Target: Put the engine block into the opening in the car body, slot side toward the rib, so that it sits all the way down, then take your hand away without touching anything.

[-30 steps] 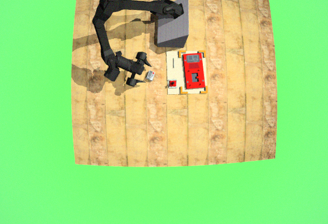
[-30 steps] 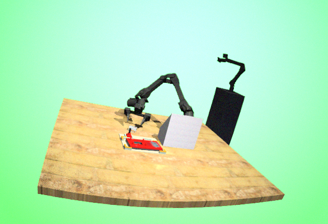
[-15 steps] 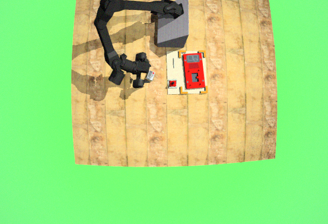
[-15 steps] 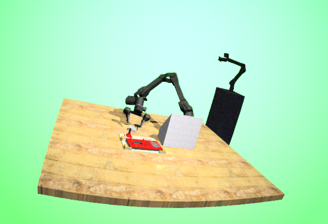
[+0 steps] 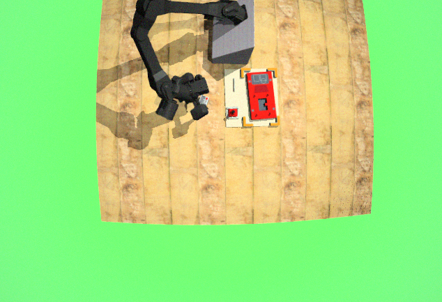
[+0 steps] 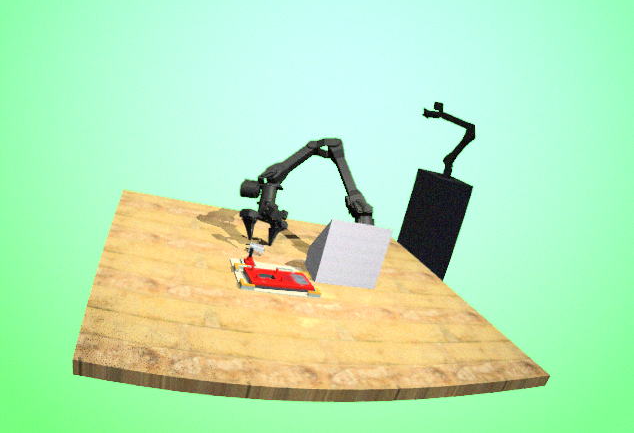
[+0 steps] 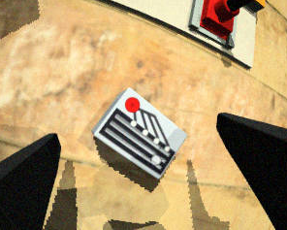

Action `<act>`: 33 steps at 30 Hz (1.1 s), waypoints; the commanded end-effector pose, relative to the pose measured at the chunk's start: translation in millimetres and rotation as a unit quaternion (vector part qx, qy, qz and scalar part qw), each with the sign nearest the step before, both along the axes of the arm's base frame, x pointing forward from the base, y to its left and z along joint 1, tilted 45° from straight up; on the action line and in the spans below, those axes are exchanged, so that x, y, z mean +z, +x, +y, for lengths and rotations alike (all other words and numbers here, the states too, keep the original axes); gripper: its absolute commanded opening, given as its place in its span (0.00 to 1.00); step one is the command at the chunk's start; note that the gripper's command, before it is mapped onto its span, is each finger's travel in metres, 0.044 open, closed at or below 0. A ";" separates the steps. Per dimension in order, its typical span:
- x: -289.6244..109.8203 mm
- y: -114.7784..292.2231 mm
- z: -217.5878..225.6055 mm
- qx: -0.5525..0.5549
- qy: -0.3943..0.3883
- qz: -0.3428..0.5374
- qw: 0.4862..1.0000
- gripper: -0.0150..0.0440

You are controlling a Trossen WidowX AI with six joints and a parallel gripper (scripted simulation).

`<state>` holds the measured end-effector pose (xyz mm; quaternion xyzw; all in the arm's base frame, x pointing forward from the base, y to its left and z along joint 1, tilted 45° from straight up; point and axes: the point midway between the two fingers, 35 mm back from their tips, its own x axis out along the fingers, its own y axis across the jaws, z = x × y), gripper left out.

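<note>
Your jaws hang wide open and empty above the engine block (image 7: 140, 131), which lies flat on the wooden tabletop (image 5: 214, 169), red dot up, with bare wood on every side of it. Beyond it, just past the cream base plate's (image 5: 233, 77) near edge, stands a small red block with a black peg (image 7: 217, 12). Farther on the plate lies the red car body (image 5: 261, 95), its opening unfilled, orange corner brackets around it. A gray box (image 5: 233, 38) stands behind.
</note>
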<state>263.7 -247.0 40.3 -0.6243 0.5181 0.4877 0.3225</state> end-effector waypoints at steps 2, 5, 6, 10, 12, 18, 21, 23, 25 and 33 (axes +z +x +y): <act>-0.8 0.0 2.6 0.060 -0.035 0.046 0.997 1.00; 0.1 1.2 4.4 0.096 -0.055 0.074 0.991 1.00; 0.5 1.6 5.0 0.108 -0.062 0.084 0.989 1.00; 2.6 3.3 7.5 0.154 -0.089 0.122 0.976 1.00; 3.9 4.2 8.8 0.177 -0.102 0.142 0.969 1.00; 8.9 7.2 13.2 0.241 -0.140 0.202 0.939 1.00; 12.0 8.9 15.7 0.271 -0.158 0.232 0.921 1.00; 14.1 10.0 17.3 0.288 -0.169 0.250 0.909 1.00; 14.8 10.3 17.9 0.294 -0.173 0.256 0.904 1.00; 7.0 14.9 25.6 0.294 -0.172 0.256 0.905 1.00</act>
